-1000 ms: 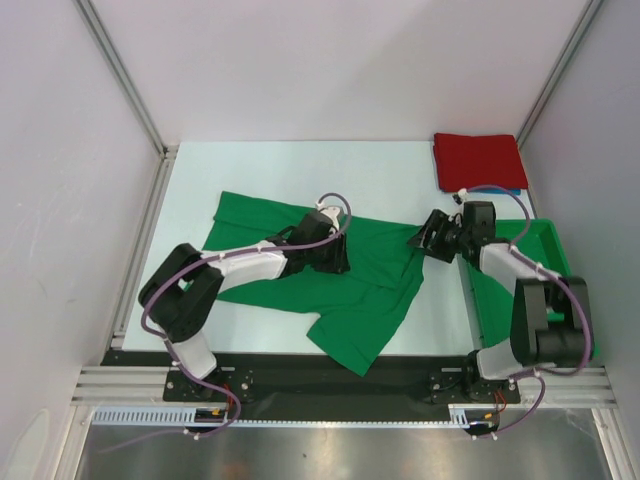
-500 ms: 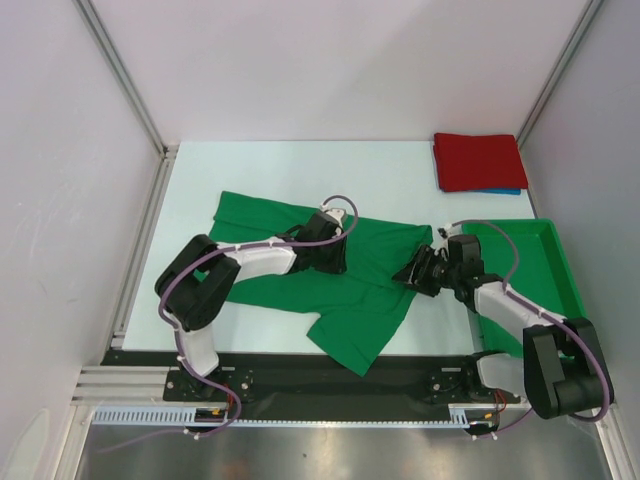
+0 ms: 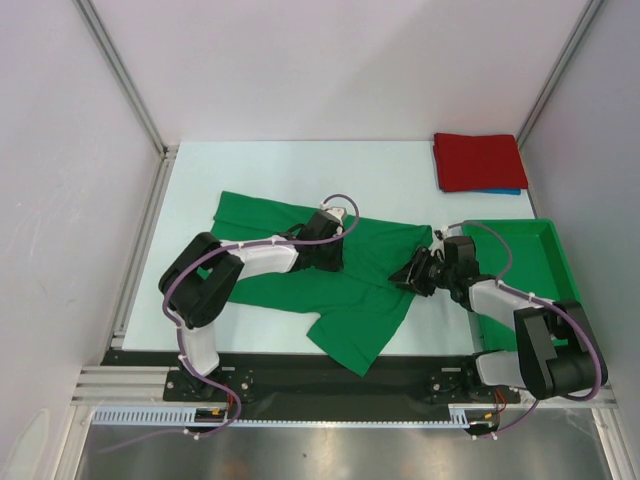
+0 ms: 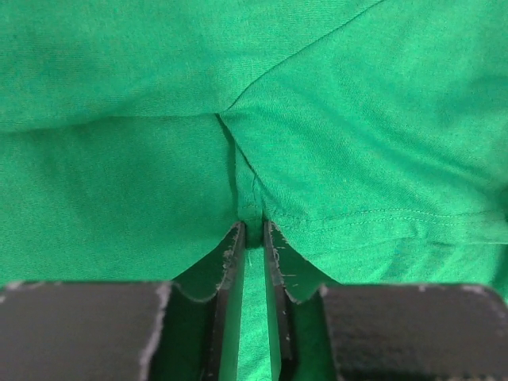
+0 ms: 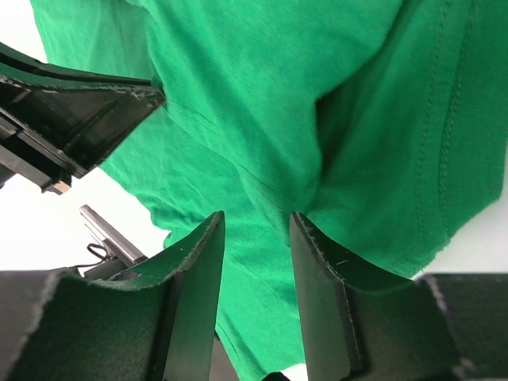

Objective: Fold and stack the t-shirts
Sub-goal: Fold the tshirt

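Note:
A bright green t-shirt (image 3: 350,295) lies spread and rumpled across the middle of the table. My left gripper (image 3: 328,255) sits on its centre, shut on a pinched fold of the green fabric (image 4: 252,224). My right gripper (image 3: 410,275) hovers at the shirt's right edge with its jaws open, green cloth (image 5: 262,143) between and beyond the fingers. A folded red t-shirt (image 3: 477,160) lies at the far right corner on top of a blue one (image 3: 498,190), of which only an edge shows.
A green plastic bin (image 3: 535,265) stands at the right, beside my right arm. White table (image 3: 290,170) surface shows behind the shirt. Metal frame posts and walls close in the left, back and right sides.
My right gripper has moved down and left from near the red shirt to the green shirt's right edge. My left gripper stays on the shirt's centre.

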### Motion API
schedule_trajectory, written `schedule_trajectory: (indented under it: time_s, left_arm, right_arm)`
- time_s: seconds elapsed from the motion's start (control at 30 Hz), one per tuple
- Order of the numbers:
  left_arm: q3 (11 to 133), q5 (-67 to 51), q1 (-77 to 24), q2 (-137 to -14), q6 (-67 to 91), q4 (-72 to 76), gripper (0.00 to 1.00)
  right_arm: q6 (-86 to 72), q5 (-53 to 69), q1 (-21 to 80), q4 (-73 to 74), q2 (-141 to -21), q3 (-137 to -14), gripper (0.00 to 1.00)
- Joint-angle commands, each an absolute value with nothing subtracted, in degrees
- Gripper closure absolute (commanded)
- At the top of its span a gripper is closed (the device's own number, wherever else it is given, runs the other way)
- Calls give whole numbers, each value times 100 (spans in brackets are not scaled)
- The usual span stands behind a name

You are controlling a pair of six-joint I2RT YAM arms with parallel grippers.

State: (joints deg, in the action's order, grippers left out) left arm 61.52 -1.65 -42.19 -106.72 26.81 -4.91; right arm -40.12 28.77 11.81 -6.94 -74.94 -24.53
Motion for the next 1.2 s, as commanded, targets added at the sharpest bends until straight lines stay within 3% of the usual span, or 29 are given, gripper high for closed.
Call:
schedule_trajectory:
  time_s: [0.0,0.2,0.53,0.63,0.67,0.77,0.9,1.17]
  left_arm:
    - [6311,-158,-4175,-10688,2584,-492,81]
    - [6319,-299,-4175,-10653,2610,-448,90]
    - [6311,-308,-4131,-10485,2593,-519,95]
    - [6302,-308,-4131,-10459,2593,-536,95]
    - [6328,-316,-4131,-10459,2593,-545,95]
    - [6337,-299,-4131,-10433,2593,-598,95]
    - [6311,-272,-4122,-10354,2602,-659,95]
    - [6214,-264,-4043,-10143,2654,-773,96]
  right_arm:
    - [-4008,2822,1230,-809,-7419,-2330,56]
    - [-3727,2566,1230,-422,-7093,-2206,50]
    - [-4121,2996,1257,-1396,-7689,-2127,57]
    - [-4227,3085,1301,-1625,-7796,-2101,68]
    - [-4236,3076,1309,-1626,-7778,-2092,77]
    - [-4245,3050,1327,-1442,-7560,-2092,93]
    - [-4219,2962,1362,-1073,-7103,-2074,100]
    - [-4350,2892,1476,-1028,-6978,-1934,100]
